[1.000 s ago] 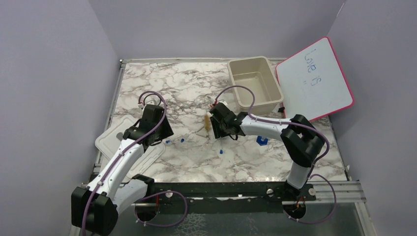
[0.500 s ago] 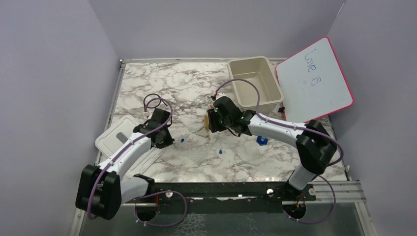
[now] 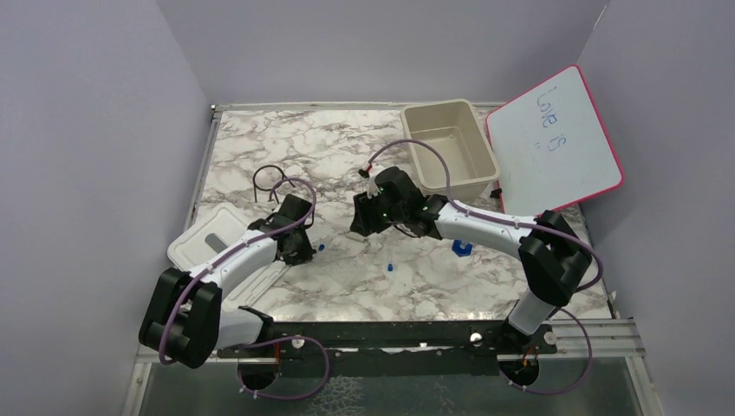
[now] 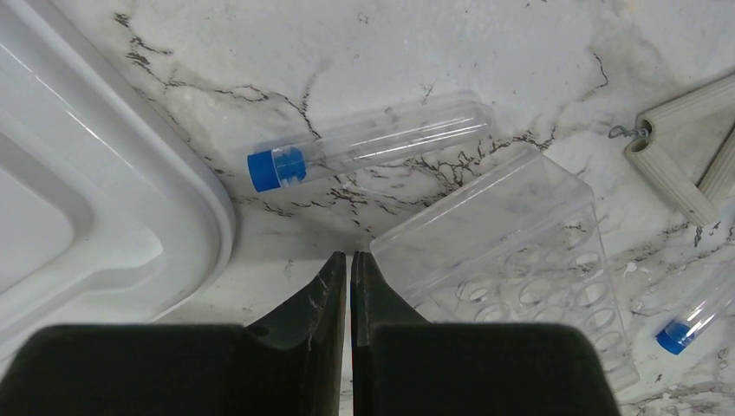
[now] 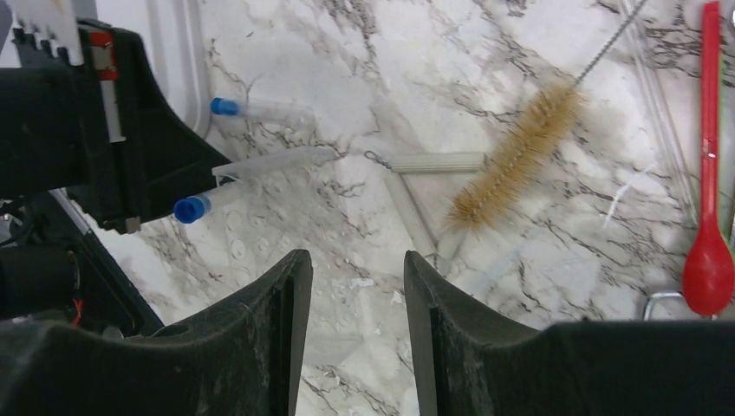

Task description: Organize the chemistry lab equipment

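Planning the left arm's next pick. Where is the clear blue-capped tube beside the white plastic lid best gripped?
Probably mid-barrel on the clear blue-capped tube, from straight above, closing across its width: it lies flat, the white plastic lid crowds its cap and the clear plastic rack its rounded end.

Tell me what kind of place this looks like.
Probably a robot test bench staged as a chemistry lab: marble-patterned tabletop boxed by plain grey walls, clear blue-capped tubes, a tan-bristled wire brush.

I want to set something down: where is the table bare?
Bare marble: the far strip between black wire ring and beige tub; the near right, in front of the blue hexagonal-based piece. Crowded: mid-table, around tubes and brush.
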### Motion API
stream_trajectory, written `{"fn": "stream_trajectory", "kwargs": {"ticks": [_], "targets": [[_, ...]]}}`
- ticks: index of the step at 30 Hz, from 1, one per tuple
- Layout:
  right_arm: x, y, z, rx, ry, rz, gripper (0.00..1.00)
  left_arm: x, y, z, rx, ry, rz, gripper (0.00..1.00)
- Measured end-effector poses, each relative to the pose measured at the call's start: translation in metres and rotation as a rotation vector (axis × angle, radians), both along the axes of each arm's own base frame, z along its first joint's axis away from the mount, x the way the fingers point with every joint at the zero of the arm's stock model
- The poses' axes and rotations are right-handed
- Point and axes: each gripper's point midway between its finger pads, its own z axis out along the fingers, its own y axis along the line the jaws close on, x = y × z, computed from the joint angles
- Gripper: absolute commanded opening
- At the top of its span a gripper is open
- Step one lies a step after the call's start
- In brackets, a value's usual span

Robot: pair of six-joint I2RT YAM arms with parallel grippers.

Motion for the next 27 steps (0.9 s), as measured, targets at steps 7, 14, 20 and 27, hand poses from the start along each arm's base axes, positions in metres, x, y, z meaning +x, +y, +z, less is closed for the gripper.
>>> {"fn": "stream_trajectory", "kwargs": {"ticks": [7, 14, 20, 27], "targets": [[-0.018, 0.018, -0.012, 0.007, 0.018, 0.092, 0.47, 0.014, -0.006, -0.005, -0.018, -0.034, -0.002, 0.09], [-0.032, 0.030, -0.016, 0.003, 0.023, 0.135, 0.45, 0.027, -0.011, -0.005, -0.020, -0.068, -0.024, 0.10], [-0.030, 0.046, -0.015, -0.020, -0.007, 0.124, 0.40, 0.030, 0.003, 0.008, 0.039, -0.119, 0.013, 0.13], [-0.036, 0.059, -0.024, -0.069, -0.009, 0.134, 0.32, 0.052, 0.024, 0.086, 0.077, -0.349, 0.111, 0.17]]}}
